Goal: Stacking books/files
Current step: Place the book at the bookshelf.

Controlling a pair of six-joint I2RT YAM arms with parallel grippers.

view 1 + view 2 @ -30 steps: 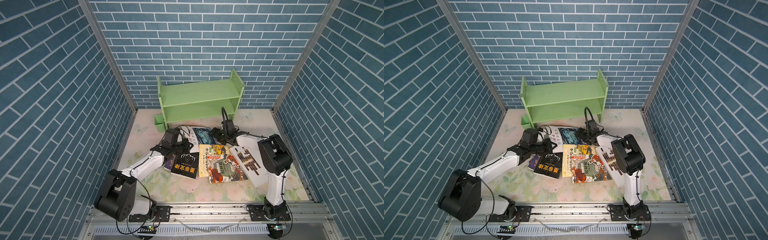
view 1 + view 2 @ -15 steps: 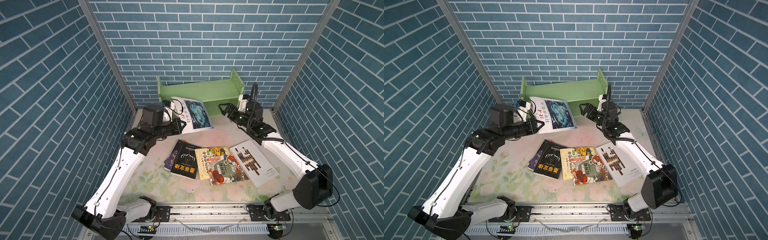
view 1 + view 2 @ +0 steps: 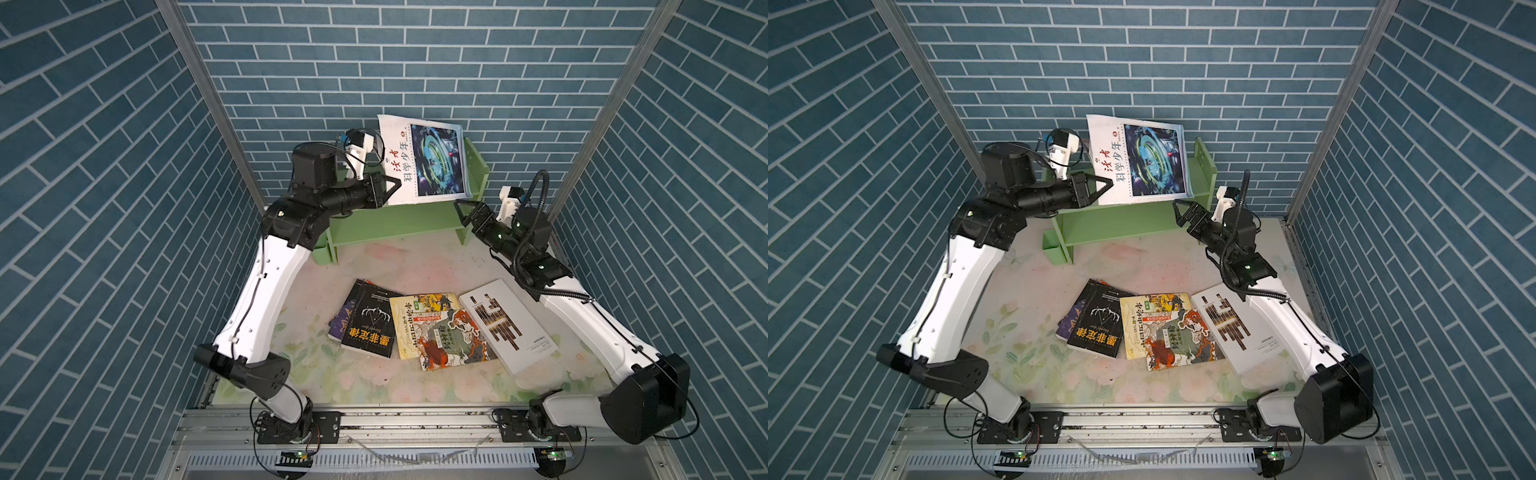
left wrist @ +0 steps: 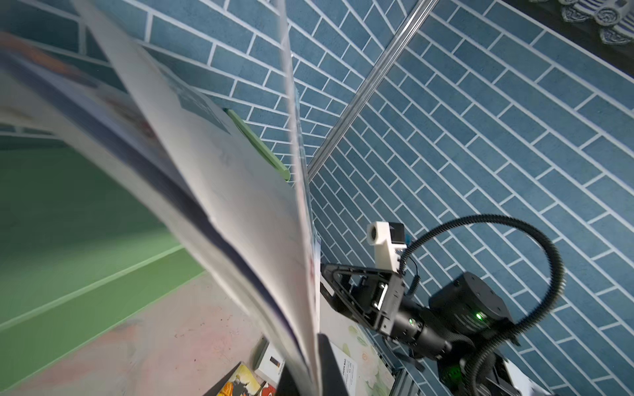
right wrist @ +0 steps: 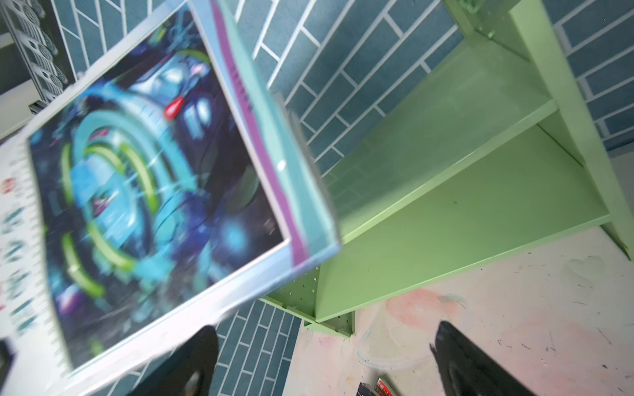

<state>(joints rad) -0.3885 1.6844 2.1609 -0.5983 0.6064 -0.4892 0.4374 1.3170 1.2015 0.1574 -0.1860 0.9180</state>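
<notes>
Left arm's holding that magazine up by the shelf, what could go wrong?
The left gripper pinches the magazine by one edge and its pages fan apart: it may sag or slip. Its lower corner looks close to the end of the shelf and the open right gripper: it might snag.

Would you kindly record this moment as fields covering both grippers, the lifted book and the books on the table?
left gripper: shut on white-blue magazine, raised before light green wooden shelf
right gripper: open, empty, near shelf
on floral table: black book with orange characters, yellow illustrated book, red-green beast book, large white book with dark bars
partly hidden: purple book under black book
</notes>
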